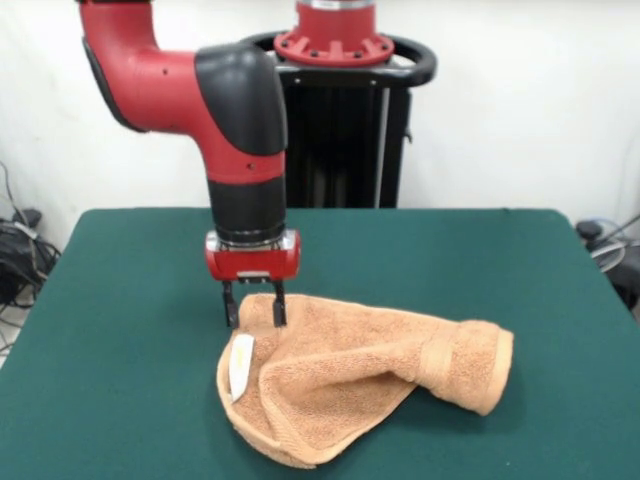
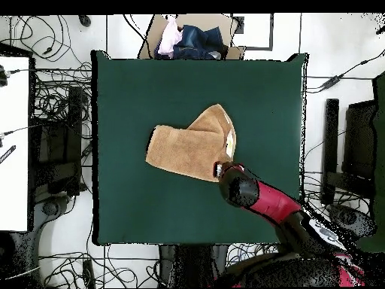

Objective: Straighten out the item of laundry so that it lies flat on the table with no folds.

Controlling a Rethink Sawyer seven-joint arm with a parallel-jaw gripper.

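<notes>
The hand towel (image 1: 360, 375) is lying rumpled and folded over itself near the middle of the green counter (image 1: 120, 330) (white label (image 1: 241, 364) showing). At the towel's 10 o'clock corner, the gripper (image 1: 254, 305) is straddling a raised fold with its open fingers.

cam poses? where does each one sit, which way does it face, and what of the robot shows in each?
Front view: sits across the table, facing the robot; shows the pedestal, the red and black arm and the gripper at the towel's far edge.
Overhead view: above the table, looking straight down, robot base at the bottom; shows the arm reaching up from the lower right, its wrist hiding the gripper, at the towel's lower right edge.
Shared: table, towel and arm; the overhead view is turned half round against the front.
</notes>
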